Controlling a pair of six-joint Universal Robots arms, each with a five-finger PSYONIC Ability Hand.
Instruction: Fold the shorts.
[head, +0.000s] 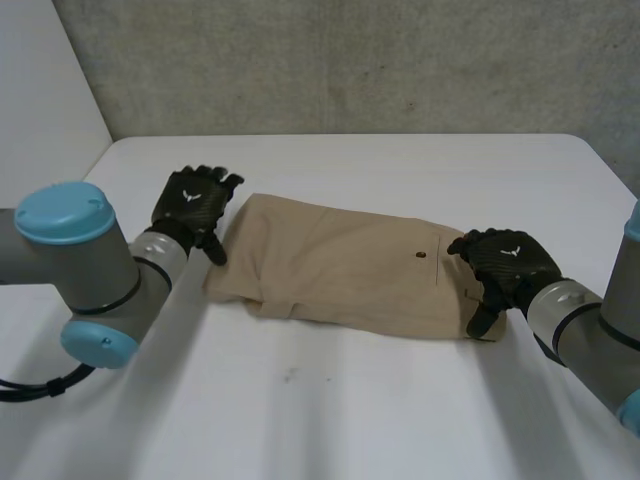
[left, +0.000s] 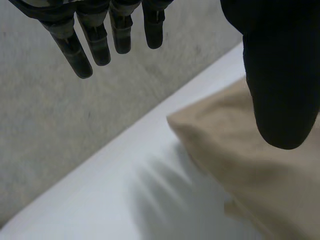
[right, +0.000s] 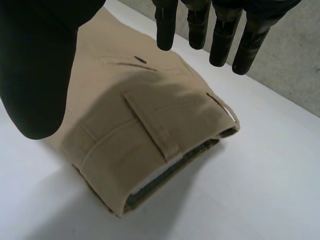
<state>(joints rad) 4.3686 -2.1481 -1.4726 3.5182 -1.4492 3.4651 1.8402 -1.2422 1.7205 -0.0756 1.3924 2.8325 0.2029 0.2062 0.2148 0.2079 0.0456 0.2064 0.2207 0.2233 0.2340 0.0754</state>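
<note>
1. While the tan shorts (head: 340, 265) lie folded flat in the middle of the white worktop (head: 350, 400), a hand is at each end of them.
2. The left hand (head: 192, 205) is at the cloth's left end. Its fingers (left: 75, 47) are straight and apart, its thumb (left: 282, 85) is over the cloth's edge, and it holds nothing.
3. The right hand (head: 505, 262) is over the waistband end, above a belt loop (right: 150, 125). Its fingers (right: 220, 35) are straight and spread, and they clamp nothing.
4. A dark button (head: 421, 255) shows near the right hand.
</note>
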